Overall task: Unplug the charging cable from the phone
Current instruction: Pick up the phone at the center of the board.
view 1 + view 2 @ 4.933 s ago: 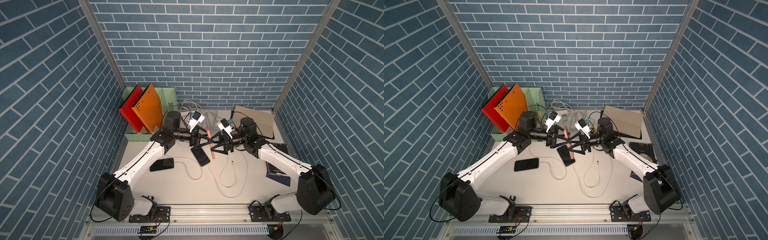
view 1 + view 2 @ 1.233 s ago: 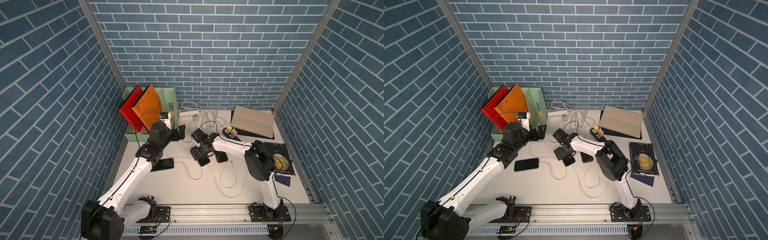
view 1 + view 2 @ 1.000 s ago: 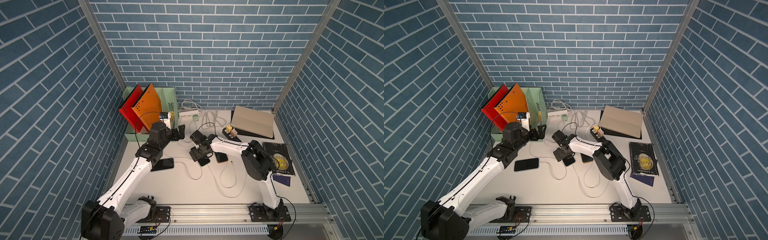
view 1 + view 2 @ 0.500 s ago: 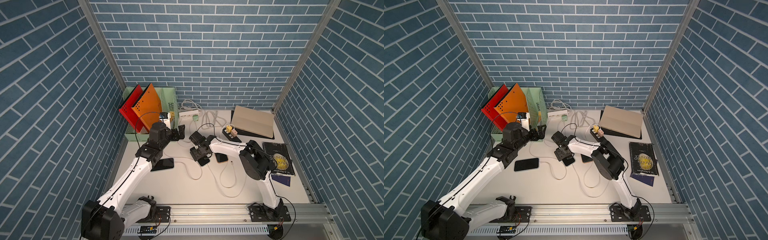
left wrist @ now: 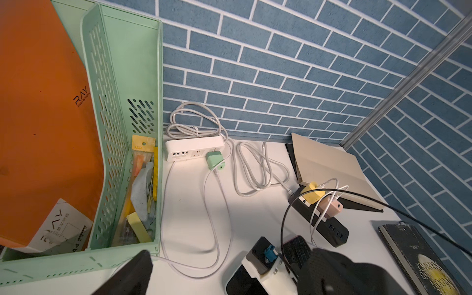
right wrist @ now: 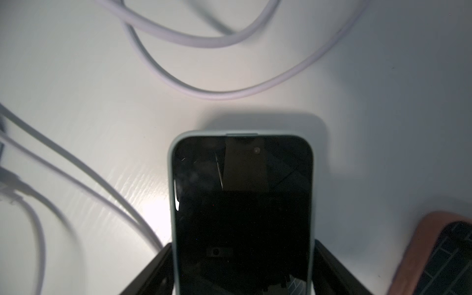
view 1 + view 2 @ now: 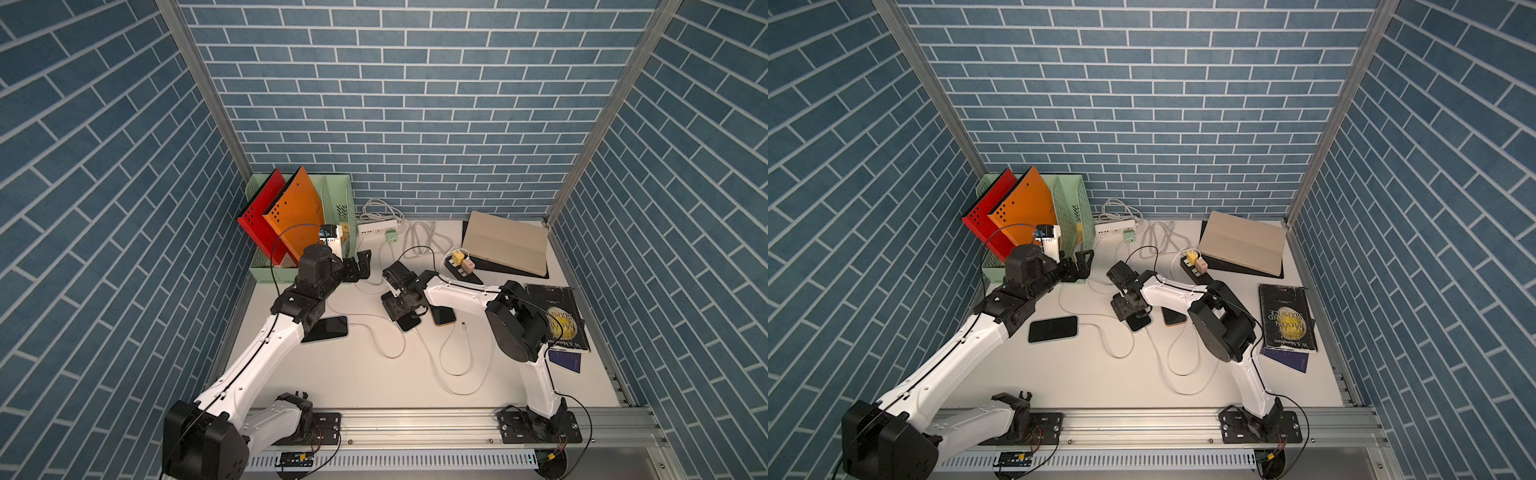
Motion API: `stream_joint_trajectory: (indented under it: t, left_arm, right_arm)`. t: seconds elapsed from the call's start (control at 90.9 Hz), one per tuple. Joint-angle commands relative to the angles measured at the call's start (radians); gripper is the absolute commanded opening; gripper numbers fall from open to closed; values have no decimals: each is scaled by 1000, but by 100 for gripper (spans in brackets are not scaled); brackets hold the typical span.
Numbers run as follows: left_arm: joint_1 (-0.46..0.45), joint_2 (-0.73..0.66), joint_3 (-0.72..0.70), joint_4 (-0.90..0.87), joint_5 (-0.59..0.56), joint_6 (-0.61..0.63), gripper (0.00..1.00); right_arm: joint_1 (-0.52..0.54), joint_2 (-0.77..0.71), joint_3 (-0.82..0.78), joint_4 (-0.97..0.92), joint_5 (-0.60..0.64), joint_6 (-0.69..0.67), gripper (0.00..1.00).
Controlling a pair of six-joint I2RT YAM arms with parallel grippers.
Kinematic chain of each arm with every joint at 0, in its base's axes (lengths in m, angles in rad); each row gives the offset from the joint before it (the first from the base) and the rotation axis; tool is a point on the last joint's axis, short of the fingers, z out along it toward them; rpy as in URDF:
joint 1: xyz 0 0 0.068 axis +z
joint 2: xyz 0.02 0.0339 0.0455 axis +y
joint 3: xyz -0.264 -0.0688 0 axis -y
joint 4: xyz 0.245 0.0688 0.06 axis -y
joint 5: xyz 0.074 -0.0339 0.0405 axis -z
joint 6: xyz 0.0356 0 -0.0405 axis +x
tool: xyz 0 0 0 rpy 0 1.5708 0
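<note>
Clamps a mint-cased phone (image 7: pixel 409 324) at centre frame in both top views with the right claw (image 7: pixel 400 306), bent low over the white worktop (image 7: pixel 353 386). Lies flat and screen-up in the right wrist view, dark glass filling the lower middle of the frame, with one black finger (image 6: pixel 155 268) snug against each long edge: drawn in to the handset's width rather than fully spread. Trails a white charging cable (image 7: pixel 459 394) from the phone's near end into loose loops at lower centre-right; plug and port too small to judge.

Holds the left claw (image 7: pixel 360 266) spread to its widest and empty, up and left of centre, just beside the front corner of a pale green file rack (image 7: pixel 341 195) packed with a red folder (image 7: pixel 259 216) and an orange folder (image 7: pixel 297 208). Shows the same from the left wrist: two dark fingertips (image 5: pixel 138 265) wide apart along the bottom edge of the frame.

Sits just left of an orange-cased phone (image 7: pixel 442 318), close but apart, and well right of a black phone (image 7: pixel 330 328) tucked half under the left forearm. Backs onto a white power strip (image 7: pixel 376 228) at the far wall, a black power strip (image 7: pixel 475 277) carrying yellow and pink chargers at upper right of centre, a beige case (image 7: pixel 503 243) beyond it, and a dark book (image 7: pixel 557 316) at the right edge of the worktop.
</note>
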Motion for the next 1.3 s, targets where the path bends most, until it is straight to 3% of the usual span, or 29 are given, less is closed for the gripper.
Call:
stream_joint_trajectory:
  t: [0.0,0.451,0.66,0.891,1.111,1.287]
  left_arm:
    - [7,8,13,14,82,8,100]
    - [7,64,46,90,448,6,100]
    - [7,84,64,146,682,-25,100]
    - [7,81,72,196,859,-47,100]
    - [-15,95,73,189,942,-45,100]
    - [-49,122,83,184,965,-43,100]
  right_arm:
    - [-56,-151,-50,119,-99,-25,41]
    - [-309,-410,-353,613,-743,196,38]
    - [-373,-483,-503,1069,-991,432,38]
    - [-387,-512,-576,1469,-1121,663,38]
    - [-385,-442,-593,2019,-1198,1051,37]
    - [-368,-420,-573,2099,-1200,1092,36]
